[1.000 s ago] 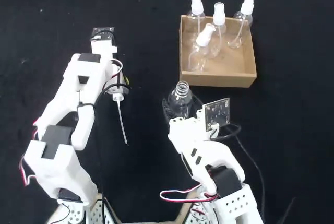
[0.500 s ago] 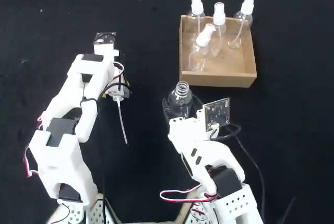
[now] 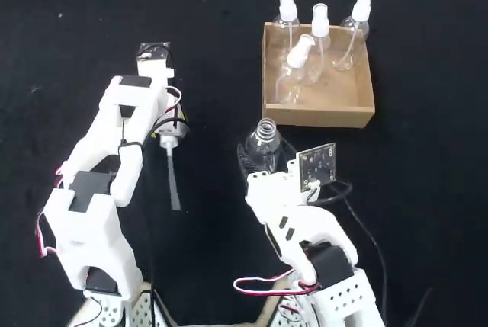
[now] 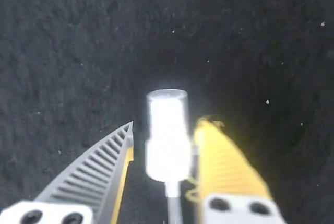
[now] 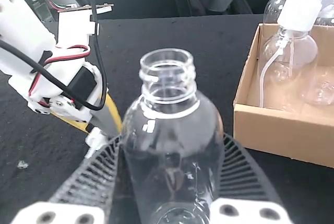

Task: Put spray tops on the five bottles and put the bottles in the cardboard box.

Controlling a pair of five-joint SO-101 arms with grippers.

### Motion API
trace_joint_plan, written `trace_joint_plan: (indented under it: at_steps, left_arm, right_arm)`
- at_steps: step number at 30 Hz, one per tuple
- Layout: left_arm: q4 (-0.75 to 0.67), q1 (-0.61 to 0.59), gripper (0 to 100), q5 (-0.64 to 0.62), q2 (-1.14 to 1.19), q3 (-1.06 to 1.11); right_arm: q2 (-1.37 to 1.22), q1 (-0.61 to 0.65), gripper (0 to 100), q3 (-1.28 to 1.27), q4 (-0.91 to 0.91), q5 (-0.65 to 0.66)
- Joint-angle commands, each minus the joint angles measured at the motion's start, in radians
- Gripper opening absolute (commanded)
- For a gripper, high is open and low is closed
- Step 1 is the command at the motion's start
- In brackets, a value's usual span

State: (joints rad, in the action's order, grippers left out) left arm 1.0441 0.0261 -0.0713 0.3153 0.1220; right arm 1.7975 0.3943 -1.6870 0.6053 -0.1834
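Observation:
My left gripper (image 3: 168, 138) (image 4: 164, 145) is closing around a white spray top (image 4: 167, 132) (image 3: 169, 144), whose thin dip tube (image 3: 173, 182) trails toward the table's front. An uncapped clear bottle (image 3: 264, 144) (image 5: 171, 145) stands upright in front of the cardboard box (image 3: 319, 113), and my right gripper (image 5: 169, 166) is shut on its body. Inside the box stand several clear bottles with white spray tops (image 3: 320, 26), one of them (image 3: 299, 64) leaning.
The black cloth (image 3: 427, 152) covers the whole table. The box's near wall (image 5: 282, 130) is just beyond the held bottle. The left arm's body (image 3: 103, 167) stretches along the table's left side, the right arm's body (image 3: 305, 228) sits at the front centre.
The left gripper has started closing around the spray top on the table; the dip tube swung from slanting right to pointing nearly straight toward the front. The right arm and bottle have not moved.

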Motion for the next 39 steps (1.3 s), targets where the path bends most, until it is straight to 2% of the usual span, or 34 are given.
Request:
trace_joint_plan:
  at_steps: [1,7,14,20,25,32,39]
  left_arm:
    - [0.046,0.030,7,0.009,-0.014,-0.059]
    - [0.077,0.024,9,0.009,-0.032,-0.071]
    - [0.351,-0.015,8,0.011,-0.180,-0.275]
    - [0.419,-0.021,8,0.048,-0.376,-0.297]
    - [0.348,-0.013,8,0.041,-0.578,-0.216]
    - [0.184,-0.004,8,-0.103,-0.876,-0.150]
    - [0.006,0.228,8,-0.133,-1.059,-0.122]
  right_arm:
    - [0.087,0.012,14.8,0.007,-0.002,0.012]
    - [0.087,0.012,14.8,0.007,-0.002,0.012]
    - [0.087,0.014,14.8,0.005,-0.002,0.012]
    - [0.087,0.014,14.8,0.005,-0.008,0.012]
    - [0.087,0.071,14.8,0.007,-0.043,0.012]
    - [0.087,0.178,14.8,0.005,-0.121,0.012]
    - [0.085,0.178,14.8,0.004,-0.137,0.012]
